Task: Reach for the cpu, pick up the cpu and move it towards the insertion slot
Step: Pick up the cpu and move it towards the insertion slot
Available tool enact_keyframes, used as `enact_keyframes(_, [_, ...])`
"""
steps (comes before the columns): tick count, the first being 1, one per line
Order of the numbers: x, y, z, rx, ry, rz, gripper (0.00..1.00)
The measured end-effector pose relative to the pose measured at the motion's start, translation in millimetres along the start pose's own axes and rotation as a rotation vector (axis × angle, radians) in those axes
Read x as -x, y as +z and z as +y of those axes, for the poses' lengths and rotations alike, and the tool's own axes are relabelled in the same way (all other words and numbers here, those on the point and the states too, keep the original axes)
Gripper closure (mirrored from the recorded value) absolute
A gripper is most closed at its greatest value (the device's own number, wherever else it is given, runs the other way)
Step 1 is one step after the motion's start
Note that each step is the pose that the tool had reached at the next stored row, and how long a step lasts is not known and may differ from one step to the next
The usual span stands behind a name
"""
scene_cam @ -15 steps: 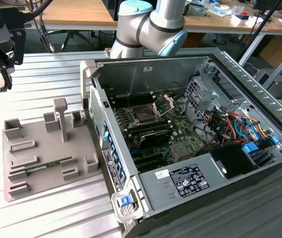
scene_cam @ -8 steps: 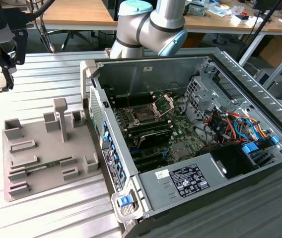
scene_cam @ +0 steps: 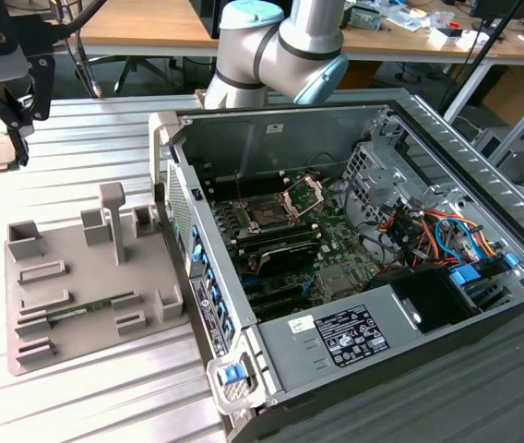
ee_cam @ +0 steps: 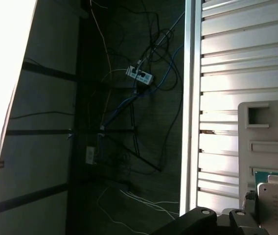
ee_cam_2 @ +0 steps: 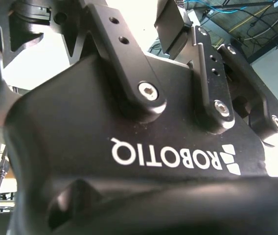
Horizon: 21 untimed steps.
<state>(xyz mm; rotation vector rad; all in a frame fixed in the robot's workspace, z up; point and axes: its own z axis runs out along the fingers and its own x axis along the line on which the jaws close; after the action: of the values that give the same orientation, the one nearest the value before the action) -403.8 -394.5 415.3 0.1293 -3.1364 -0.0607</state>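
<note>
The cpu [ee_cam: 277, 208] is lying pale and flat in the first wrist view, at a grey holder [ee_cam: 268, 122] on the ribbed metal table [ee_cam: 246, 58], near the table's edge; whether it is sitting on the holder or just beside it, I cannot tell. In the exterior view the gripper [scene_cam: 17, 125] is hanging over that table, and I cannot tell how wide it is or whether it is gripping anything. The insertion slot [scene_cam: 267, 215] is sitting at about four o'clock from it, well apart, inside the open computer case [scene_cam: 410, 351], its metal frame [scene_cam: 304, 194] standing raised. A grey tray [scene_cam: 77, 341] carrying a green memory stick [scene_cam: 87, 307] is lying at about six o'clock from the gripper, just beside the case.
</note>
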Motion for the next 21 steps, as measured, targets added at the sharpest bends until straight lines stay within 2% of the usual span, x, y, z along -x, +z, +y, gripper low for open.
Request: enact_keyframes(21, [11.6, -0.1, -1.0, 0.0, 0.0, 0.0, 0.45])
